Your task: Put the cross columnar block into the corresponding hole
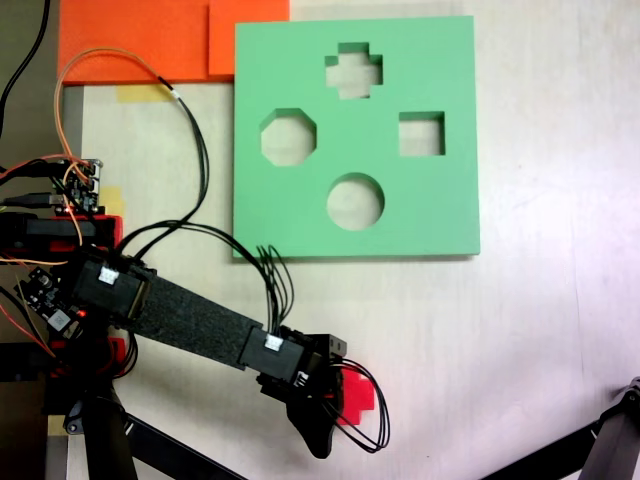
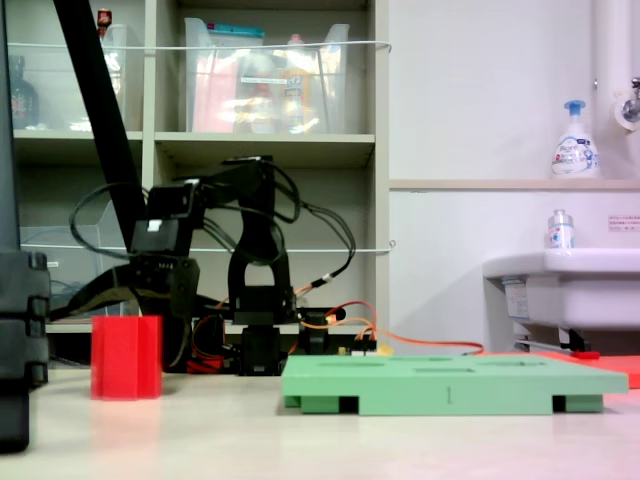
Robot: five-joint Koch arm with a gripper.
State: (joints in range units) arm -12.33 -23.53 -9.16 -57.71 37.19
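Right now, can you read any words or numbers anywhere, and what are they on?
None can be read as text.
Pump bottle on the ledge in the second exterior view: label too blurred.
Small bottle on the white sink: label too small.
White sign at the second exterior view's right edge: print too small.
Green foam board: no writing.

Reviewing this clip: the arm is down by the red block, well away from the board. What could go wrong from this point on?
1. The gripper covers much of the cross columnar block in the first exterior view; whether the jaws hold it cannot be told, so an off-centre grasp could tip it.
2. The plus-shaped hole lies at the green board's far edge, beyond the round hole; a long carry could skew the block, jamming it.
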